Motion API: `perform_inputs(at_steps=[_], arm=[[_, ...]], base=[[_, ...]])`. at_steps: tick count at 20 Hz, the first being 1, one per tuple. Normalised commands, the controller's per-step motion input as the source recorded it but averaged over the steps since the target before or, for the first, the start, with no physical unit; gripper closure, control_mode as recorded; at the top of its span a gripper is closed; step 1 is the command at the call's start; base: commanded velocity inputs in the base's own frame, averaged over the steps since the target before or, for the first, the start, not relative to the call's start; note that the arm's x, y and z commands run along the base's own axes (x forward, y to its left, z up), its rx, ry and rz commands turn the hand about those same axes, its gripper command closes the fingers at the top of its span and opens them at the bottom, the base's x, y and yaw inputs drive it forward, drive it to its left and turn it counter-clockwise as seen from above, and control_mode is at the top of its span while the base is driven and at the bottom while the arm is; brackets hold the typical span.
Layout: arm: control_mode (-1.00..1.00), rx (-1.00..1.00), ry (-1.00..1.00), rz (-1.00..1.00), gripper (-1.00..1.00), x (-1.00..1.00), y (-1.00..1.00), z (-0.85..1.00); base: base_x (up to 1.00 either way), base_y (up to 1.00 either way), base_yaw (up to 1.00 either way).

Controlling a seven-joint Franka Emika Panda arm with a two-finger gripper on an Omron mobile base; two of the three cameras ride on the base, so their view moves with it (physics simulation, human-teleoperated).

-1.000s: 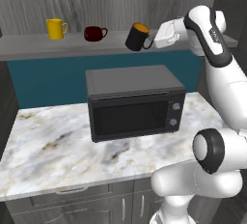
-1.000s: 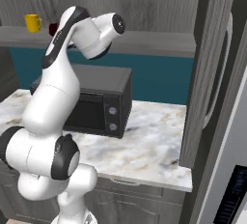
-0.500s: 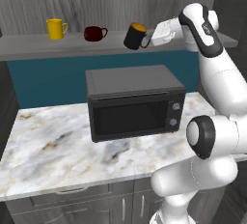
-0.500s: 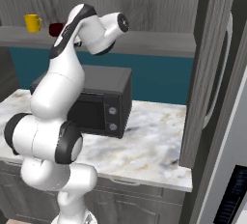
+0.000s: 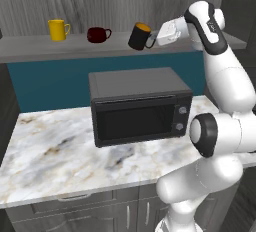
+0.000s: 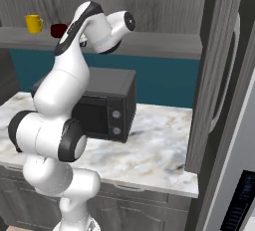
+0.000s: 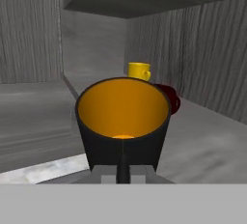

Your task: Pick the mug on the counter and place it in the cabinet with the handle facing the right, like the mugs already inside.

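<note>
Tilting slightly, the black mug (image 5: pixel 139 36) has edged leftward along the cabinet (image 5: pixel 75 51) shelf toward the dark red cup (image 5: pixel 98 34) and yellow mug (image 5: pixel 58 29), the gripper (image 5: pixel 154 39) apparently clamped on its handle; no lettering is legible.

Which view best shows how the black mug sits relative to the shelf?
The left base view: the black mug hangs tilted above the shelf, gripper shut on it. The hand view shows its orange inside; in the right base view the arm hides it.
</note>
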Motion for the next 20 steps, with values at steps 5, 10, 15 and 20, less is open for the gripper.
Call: perform_inputs(at_steps=[5, 10, 15, 20], arm=[[-1.0, -0.01, 0.0, 0.0, 1.0, 0.07, 0.0, 0.0], [-1.0, -0.03, 0.0, 0.0, 1.0, 0.2, 0.0, 0.0], [-1.0, -0.01, 0.0, 0.0, 1.0, 0.21, 0.0, 0.0], [-1.0, 0.0, 0.0, 0.0, 1.0, 0.22, 0.0, 0.0]], base=[[0.0, 0.0, 0.0], [0.0, 0.0, 0.0], [0.0, 0.0, 0.0], [0.0, 0.0, 0.0]])
